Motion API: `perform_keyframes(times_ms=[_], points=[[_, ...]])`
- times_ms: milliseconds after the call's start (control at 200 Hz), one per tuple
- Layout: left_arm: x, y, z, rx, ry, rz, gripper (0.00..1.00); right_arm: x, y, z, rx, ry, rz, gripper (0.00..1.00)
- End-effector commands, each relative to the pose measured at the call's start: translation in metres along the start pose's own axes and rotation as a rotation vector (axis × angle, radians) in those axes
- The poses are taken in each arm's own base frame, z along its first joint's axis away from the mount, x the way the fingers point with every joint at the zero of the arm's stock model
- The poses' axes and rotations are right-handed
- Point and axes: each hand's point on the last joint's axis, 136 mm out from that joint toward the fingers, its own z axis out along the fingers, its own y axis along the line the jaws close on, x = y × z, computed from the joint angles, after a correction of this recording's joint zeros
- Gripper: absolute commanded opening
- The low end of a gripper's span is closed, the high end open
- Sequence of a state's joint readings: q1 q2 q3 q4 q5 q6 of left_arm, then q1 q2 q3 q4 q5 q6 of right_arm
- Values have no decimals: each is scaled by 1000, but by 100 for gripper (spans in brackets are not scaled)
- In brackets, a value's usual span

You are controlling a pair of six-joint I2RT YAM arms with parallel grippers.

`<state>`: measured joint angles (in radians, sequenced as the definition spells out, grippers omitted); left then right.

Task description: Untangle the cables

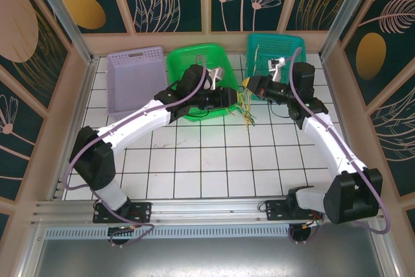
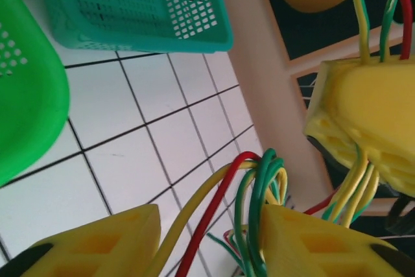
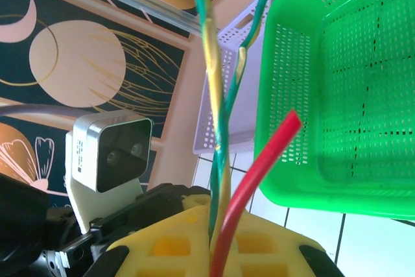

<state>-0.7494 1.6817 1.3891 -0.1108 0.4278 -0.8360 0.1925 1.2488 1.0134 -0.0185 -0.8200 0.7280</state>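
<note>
The cables are a bundle of thin green, yellow and red wires hanging between the two grippers, just right of the green basket. My right gripper is shut on the bundle; red, green and yellow cables rise out from between its yellow pads. My left gripper sits just below it with its jaws apart. Yellow, red and green cables run down between its fingers. The green ones lie against the right finger, while a yellow one lies against the left finger.
Three baskets stand along the back wall: purple, green, and teal. The teal basket and the green basket's wall are close to the left gripper. The wooden side frame runs behind the cables. White tiled floor lies in front.
</note>
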Motion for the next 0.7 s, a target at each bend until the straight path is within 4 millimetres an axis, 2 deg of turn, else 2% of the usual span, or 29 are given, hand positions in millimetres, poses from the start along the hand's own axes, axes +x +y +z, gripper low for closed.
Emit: perform_keyframes(times_ms=[0, 230, 460, 561, 636, 696], points=[[-4, -19, -8, 103, 5, -24, 53, -9, 22, -7, -69, -26, -46, 0], [5, -29, -6, 168, 56, -49, 68, -10, 19, -4, -65, -15, -25, 0], [10, -29, 0, 200, 74, -80, 64, -13, 20, -2, -76, -22, -1, 0], [11, -31, 2, 219, 69, -96, 52, -14, 20, -2, -84, -29, 10, 0], [9, -28, 3, 211, 52, -111, 30, -14, 22, -4, -93, -35, 16, 0], [4, -23, 2, 182, 17, -128, 8, -15, 22, -5, -85, -39, 19, 0]])
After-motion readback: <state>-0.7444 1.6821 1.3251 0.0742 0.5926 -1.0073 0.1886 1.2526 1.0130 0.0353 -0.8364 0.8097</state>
